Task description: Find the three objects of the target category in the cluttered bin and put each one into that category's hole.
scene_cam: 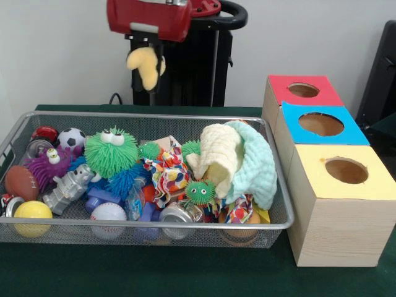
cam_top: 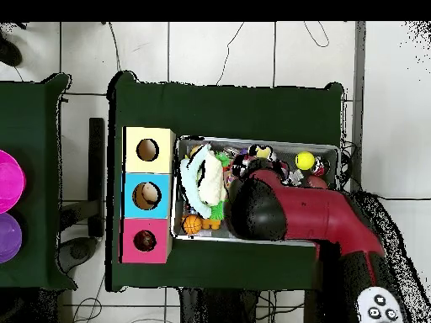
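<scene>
Wire bin [scene_cam: 12, 145] sat on the green surface [scene_cam: 185, 275]; three-hole box [scene_cam: 334, 204] stood off to the bin's side. End effector [scene_cam: 148, 65] hung high over the bin, closed on yellow cloth [scene_cam: 146, 62], holes lying sideways and lower.

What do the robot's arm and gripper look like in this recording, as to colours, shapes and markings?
The arm is glossy red with rounded black joints; the overhead view shows a bulbous black elbow and a grey button pad near its base. In the front view the wrist block is a boxy red housing with a small white label on its face. The gripper below it is dark and mostly hidden.
</scene>
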Available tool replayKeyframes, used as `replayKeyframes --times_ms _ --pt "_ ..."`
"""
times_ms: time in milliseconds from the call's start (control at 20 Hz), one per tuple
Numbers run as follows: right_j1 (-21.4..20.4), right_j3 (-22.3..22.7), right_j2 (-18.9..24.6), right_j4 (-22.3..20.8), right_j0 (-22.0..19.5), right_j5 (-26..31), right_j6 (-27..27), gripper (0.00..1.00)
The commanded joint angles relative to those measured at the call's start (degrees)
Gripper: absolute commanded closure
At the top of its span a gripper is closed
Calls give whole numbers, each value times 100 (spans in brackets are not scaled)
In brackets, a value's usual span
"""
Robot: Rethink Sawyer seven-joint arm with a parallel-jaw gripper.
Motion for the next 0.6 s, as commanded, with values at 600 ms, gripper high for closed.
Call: replayKeyframes --times_ms 600 --pt "-160 980 -1624 900 1391 455 1851 100"
